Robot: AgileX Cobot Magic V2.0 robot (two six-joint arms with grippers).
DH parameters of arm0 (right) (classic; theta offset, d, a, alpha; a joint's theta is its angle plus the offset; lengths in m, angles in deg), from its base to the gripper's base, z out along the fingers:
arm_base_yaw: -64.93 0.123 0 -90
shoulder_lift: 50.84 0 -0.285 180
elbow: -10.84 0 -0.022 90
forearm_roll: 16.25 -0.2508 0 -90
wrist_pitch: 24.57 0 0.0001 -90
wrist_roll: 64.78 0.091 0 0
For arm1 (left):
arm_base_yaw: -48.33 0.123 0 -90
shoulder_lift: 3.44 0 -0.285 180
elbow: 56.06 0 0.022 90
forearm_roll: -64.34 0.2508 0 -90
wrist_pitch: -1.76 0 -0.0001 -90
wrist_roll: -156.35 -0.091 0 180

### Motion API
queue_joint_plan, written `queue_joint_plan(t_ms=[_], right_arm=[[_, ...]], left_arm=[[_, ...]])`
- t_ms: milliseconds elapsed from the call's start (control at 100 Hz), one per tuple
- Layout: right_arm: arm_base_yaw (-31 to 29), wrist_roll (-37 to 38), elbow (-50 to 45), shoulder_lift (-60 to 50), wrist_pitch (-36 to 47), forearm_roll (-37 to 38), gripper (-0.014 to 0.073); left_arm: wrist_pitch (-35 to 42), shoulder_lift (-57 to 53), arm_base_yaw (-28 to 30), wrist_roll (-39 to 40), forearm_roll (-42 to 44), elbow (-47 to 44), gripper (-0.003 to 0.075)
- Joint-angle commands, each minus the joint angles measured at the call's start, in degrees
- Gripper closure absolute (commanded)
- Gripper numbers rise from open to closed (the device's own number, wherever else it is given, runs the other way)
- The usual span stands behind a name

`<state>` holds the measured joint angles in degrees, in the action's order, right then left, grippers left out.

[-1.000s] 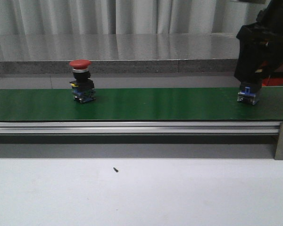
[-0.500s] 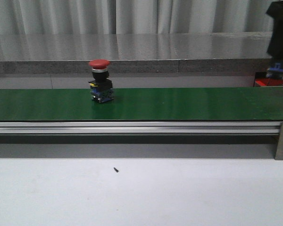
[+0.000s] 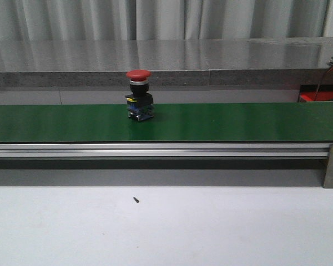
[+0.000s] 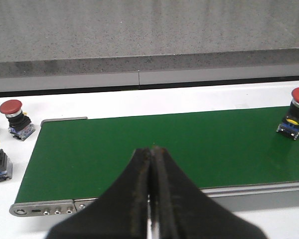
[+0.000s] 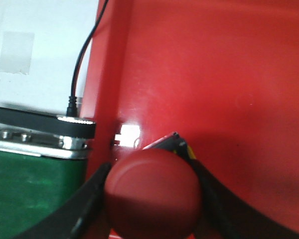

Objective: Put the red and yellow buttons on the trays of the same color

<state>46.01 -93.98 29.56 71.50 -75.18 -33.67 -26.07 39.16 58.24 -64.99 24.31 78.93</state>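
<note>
While neither arm shows in the front view, a red button [image 3: 139,95] stands upright mid-belt [image 3: 238,122]. The left hand [image 4: 150,164], pressed together empty, faces it from afar. The right hand [image 5: 150,199] clamps a second red button [image 5: 152,191] directly over the red tray [image 5: 214,74].

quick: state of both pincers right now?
Left pincer: closed, empty, facing the green belt from afar.
Right pincer: closed on a red button, over the red tray.
</note>
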Motion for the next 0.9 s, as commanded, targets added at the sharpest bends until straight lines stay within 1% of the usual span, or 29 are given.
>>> queue_joint_plan(t_ms=[0, 150, 470, 550, 640, 650, 660, 710, 760, 890], right_arm=[[-0.28, -0.05, 2.3, -0.99, 3.14, -1.56, 0.0398], [-0.28, -0.05, 2.39, 1.86, 3.08, -1.56, 0.0398], [-0.28, -0.11, 2.39, 3.8, 3.06, -1.56, 0.0389], [-0.35, -0.11, 2.39, 3.8, 3.06, -1.56, 0.0322], [-0.42, -0.11, 2.44, 3.43, 2.79, -1.56, 0.0161], [-0.48, -0.11, 2.44, 3.43, 2.74, -1.56, 0.0161], [-0.48, -0.11, 2.44, 3.38, 2.67, -1.56, 0.0128], [-0.48, -0.11, 2.44, 2.85, 2.54, -1.56, 0.0068], [-0.52, -0.11, 2.44, 2.26, 2.54, -1.56, 0.0043], [-0.59, -0.18, 2.44, -1.0, 2.54, -1.56, 0.0043]], left_arm=[[3.25, -0.07, -0.22, 0.02, -1.96, 1.59, 0.074], [3.25, -0.07, -0.22, 0.02, -1.96, 1.59, 0.074], [3.25, -0.07, -0.22, 0.02, -1.96, 1.59, 0.074], [3.25, -0.07, -0.22, 0.02, -1.96, 1.59, 0.074], [3.25, -0.07, -0.22, 0.02, -1.96, 1.59, 0.074], [3.25, -0.07, -0.22, 0.02, -1.96, 1.59, 0.074], [3.25, -0.07, -0.22, 0.02, -1.96, 1.59, 0.074], [3.25, -0.07, -0.22, 0.02, -1.96, 1.59, 0.074], [3.25, -0.07, -0.22, 0.02, -1.96, 1.59, 0.074], [3.25, -0.07, -0.22, 0.02, -1.96, 1.59, 0.074]])
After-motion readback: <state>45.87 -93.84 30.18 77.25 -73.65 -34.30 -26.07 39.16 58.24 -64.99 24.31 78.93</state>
